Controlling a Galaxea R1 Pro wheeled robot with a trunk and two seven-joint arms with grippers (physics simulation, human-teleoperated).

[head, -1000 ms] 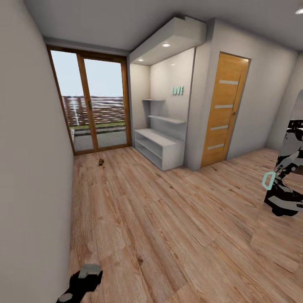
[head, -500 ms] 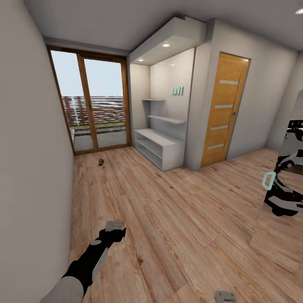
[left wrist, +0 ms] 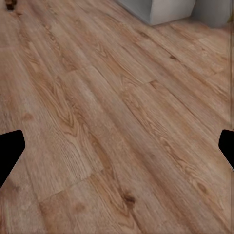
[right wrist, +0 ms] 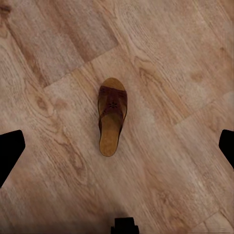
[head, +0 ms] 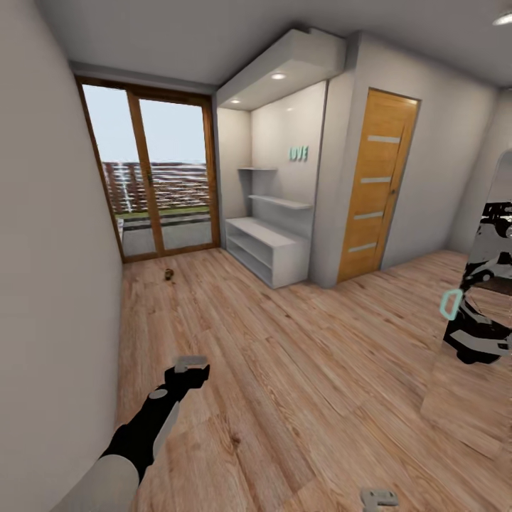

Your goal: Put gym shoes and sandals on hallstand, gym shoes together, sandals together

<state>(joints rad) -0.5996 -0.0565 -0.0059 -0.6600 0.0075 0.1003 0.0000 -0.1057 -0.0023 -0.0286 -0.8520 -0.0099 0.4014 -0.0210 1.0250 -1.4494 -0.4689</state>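
One brown sandal [right wrist: 112, 116] lies flat on the wood-plank corridor floor [right wrist: 170, 161], seen from above in the right wrist view, with nothing touching it. A small dark object [head: 168, 274] sits on the floor well away, near the glass patio door [head: 149, 178]; it is too small to identify.

The hallstand [head: 274, 245] stands in the alcove on the right wall, beside the wooden door [head: 373, 185], and its bench top and open shelves look bare, so the task appears to be at its start: no shoe is racked, and all four seem left to do.

The left gripper [head: 190, 368] reaches out over bare floor with its jaws spread wide and empty. The right gripper [head: 378, 497] hangs above the sandal, also wide and empty.
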